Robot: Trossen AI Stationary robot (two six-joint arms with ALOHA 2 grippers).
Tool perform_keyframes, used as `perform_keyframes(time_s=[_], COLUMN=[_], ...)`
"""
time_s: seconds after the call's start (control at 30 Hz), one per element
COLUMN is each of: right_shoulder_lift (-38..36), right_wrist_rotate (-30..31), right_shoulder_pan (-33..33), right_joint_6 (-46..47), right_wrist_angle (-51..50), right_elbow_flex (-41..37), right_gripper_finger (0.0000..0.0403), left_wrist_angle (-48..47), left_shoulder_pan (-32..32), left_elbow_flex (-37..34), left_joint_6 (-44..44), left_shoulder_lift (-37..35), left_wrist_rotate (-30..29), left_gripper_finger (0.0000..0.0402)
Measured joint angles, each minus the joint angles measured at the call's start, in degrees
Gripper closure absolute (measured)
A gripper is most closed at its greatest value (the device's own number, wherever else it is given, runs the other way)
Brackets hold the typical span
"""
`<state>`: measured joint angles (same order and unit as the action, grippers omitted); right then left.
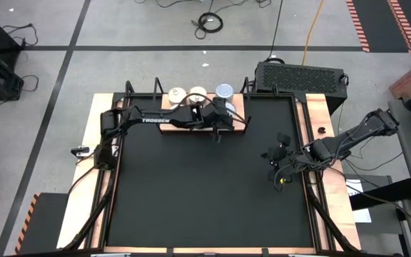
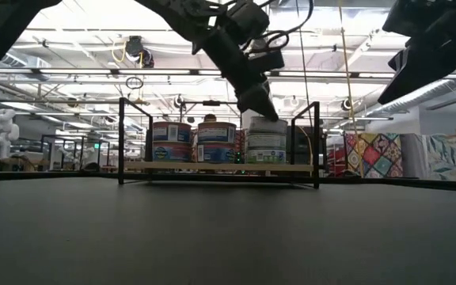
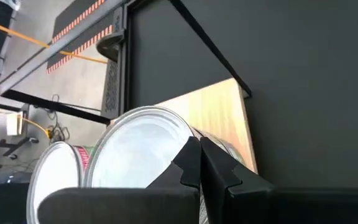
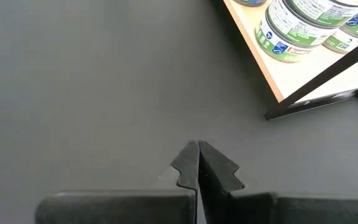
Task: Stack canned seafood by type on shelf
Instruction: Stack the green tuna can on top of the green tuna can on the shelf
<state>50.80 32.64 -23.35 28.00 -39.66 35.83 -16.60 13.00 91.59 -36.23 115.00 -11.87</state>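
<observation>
- Up at the far edge of the tabletop (image 1: pixel 205 193), the shelf (image 2: pixel 220 167) is sitting with four stacks of canned seafood (image 2: pixel 216 142) on it, the cream-topped ones two tins high each.
- Left pincer (image 2: pixel 261 104) is hanging right over the top of a silvery-topped stack (image 2: pixel 266 141), fingers pressed together and gripping nothing.
- Right pincer (image 1: pixel 272 158) is waiting off to the right side above bare tabletop, well apart from the shelf, also closed up and empty.
- Both cream-topped stacks (image 1: pixel 188 94) are standing side by side, left of the silvery ones.
</observation>
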Motion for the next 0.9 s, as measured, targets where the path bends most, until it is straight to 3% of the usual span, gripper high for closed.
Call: perform_keyframes(time_s=[0.4,0.9], right_shoulder_lift=[0.0,0.0], right_wrist_rotate=[0.3,0.3], right_shoulder_pan=[0.0,0.0], right_joint_6=[-0.1,-0.4], right_wrist_angle=[0.5,0.6], right_elbow_flex=[0.0,0.0], right_gripper_finger=[0.0403,0.0403], left_wrist_angle=[-0.3,-2.0], left_shoulder_pan=[0.3,0.3], left_elbow_flex=[-0.1,0.1], left_joint_6=[1.5,1.9], left_shoulder_lift=[0.0,-0.8], left_wrist_rotate=[2.6,-0.6], left_gripper_finger=[0.0400,0.0337])
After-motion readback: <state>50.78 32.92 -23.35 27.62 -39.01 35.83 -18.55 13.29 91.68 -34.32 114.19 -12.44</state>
